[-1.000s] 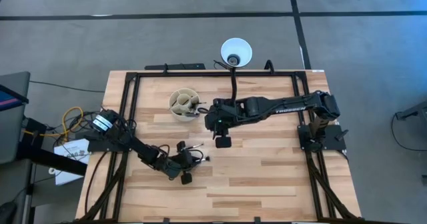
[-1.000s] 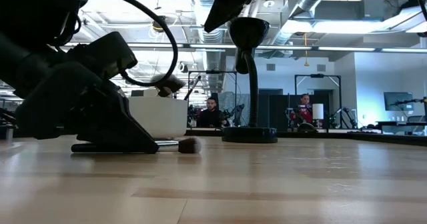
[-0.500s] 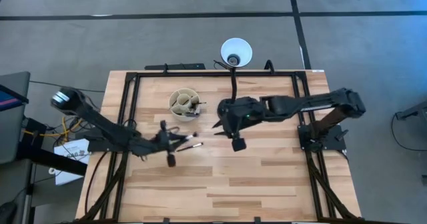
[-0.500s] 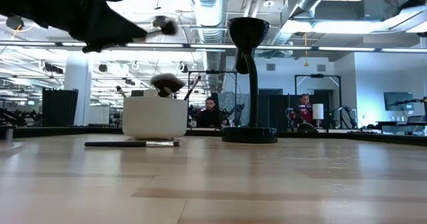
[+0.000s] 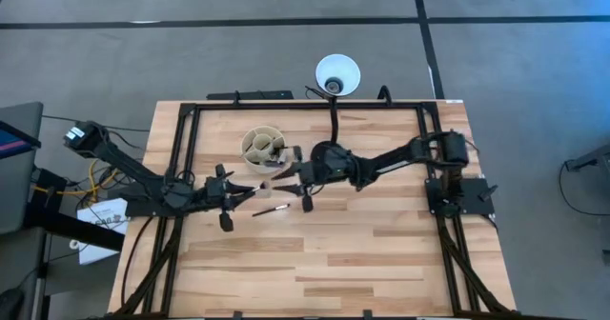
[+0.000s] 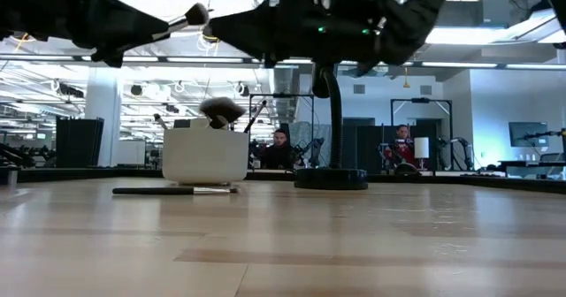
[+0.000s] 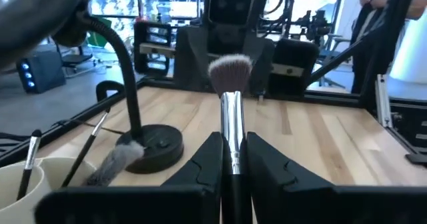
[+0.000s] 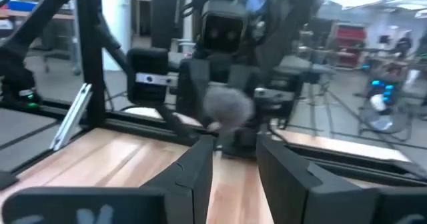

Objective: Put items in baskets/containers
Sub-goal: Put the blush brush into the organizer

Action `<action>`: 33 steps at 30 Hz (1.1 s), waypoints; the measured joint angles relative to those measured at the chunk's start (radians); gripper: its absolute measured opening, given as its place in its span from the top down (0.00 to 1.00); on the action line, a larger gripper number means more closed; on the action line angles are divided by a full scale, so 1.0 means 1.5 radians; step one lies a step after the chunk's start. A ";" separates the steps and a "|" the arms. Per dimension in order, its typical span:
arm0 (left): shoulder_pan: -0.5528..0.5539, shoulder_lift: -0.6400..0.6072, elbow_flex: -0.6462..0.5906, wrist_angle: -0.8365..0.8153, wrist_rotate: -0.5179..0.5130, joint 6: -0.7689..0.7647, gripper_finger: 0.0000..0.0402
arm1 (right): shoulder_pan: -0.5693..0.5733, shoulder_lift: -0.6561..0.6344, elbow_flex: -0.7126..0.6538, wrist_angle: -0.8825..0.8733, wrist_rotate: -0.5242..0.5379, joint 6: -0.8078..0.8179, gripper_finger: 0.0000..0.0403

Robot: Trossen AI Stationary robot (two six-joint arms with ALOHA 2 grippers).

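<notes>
My left gripper [image 5: 248, 192] hangs above the table's left middle, shut on a makeup brush [image 5: 259, 188] with a silver ferrule and pale bristles [image 7: 230, 67]. My right gripper [image 5: 289, 174] faces it from the right, level and open, fingertips [image 8: 200, 159] just short of the bristles [image 8: 227, 107]. A second brush [image 5: 270, 210] lies flat on the wood below them. The cream cup [image 5: 262, 147] stands behind, with several brushes upright in it. My left gripper pinches the brush between its two fingers on the handle just behind the silver ferrule [image 7: 233, 144]. The fingers lie level, coming from the table's left, along the brush. The brush sticks out ahead of them, bristles toward my right gripper, lifted clear of the table.
The black desk lamp stands to the cup's right, with its base [image 6: 332, 178] on the table and its white shade [image 5: 337, 74] past the far edge. A black frame [image 5: 191, 120] runs round the tabletop. Bare wood [image 5: 362, 263] fills the near half.
My left gripper has risen off the table with the brush, tipped from slanting down to level, and drawn back toward the left and far edges. My right gripper has turned level and moved left toward the brush tip. The second brush stayed on the table.
</notes>
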 joint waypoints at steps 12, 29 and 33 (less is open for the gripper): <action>0.000 0.004 0.000 0.031 0.007 0.039 0.89 | 0.005 0.045 0.119 -0.046 -0.080 0.030 0.73; 0.000 0.004 0.001 0.093 0.054 0.081 0.89 | 0.014 0.042 0.131 -0.072 -0.090 0.029 0.80; 0.000 0.004 0.001 0.092 0.057 0.081 0.89 | 0.013 0.042 0.131 -0.071 -0.090 0.025 0.95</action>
